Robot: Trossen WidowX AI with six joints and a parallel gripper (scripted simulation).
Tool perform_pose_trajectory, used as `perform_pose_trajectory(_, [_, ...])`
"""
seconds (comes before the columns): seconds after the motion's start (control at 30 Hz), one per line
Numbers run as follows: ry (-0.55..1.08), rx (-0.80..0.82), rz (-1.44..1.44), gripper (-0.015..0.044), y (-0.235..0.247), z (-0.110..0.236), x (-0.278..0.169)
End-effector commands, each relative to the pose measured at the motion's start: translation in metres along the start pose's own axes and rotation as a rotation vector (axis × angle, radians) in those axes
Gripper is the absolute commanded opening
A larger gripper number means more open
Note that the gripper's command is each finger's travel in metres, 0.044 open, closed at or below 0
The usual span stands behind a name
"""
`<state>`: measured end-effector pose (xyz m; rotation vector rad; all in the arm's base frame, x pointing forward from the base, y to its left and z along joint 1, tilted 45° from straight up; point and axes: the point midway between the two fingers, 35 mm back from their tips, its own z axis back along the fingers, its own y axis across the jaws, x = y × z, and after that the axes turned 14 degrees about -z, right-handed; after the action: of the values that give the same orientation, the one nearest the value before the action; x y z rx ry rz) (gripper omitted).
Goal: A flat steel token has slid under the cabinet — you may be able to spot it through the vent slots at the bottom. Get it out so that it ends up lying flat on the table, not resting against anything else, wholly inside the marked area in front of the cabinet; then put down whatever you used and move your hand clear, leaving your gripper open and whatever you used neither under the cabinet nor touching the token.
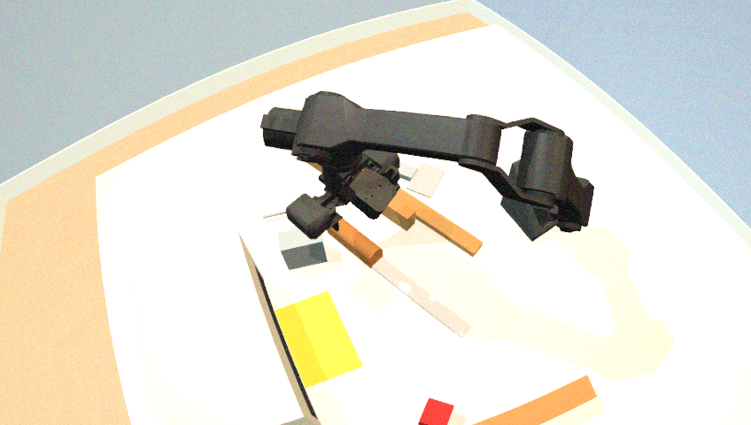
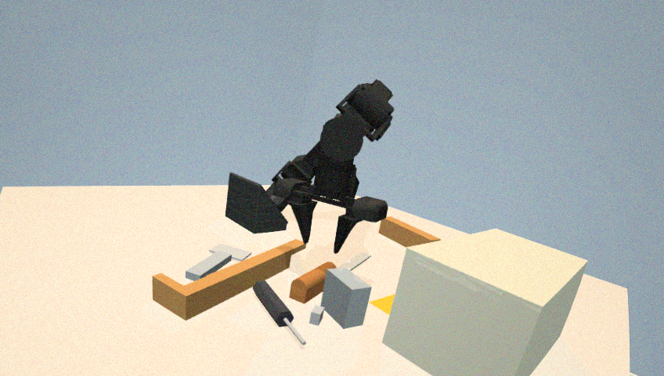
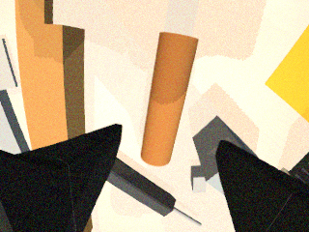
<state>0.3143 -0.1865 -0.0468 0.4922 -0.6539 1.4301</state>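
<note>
Wrist view: my gripper [image 3: 170, 139], fingers parted and grasping nothing, hangs over the orange round-topped handle [image 3: 166, 97] of a flat pale-bladed tool, its long axis running away between them; the steel token is not visible, presumably under the cream box-shaped cabinet [image 2: 479, 298].

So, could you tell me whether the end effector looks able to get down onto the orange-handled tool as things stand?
Probably yes. The end effector hangs open above the orange handle, which lies between its fingertips in the wrist view with nothing over it. The grey block and dark-handled tool lie close by.
</note>
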Motion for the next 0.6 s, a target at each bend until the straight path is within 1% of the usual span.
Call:
perform_pose_trajectory(0.0, [-0.014,0.011,-0.006,0.027,0.002,-0.021,0.001])
perform_pose_trajectory(0.57, [-0.015,0.011,-0.006,0.027,0.001,-0.043,0.002])
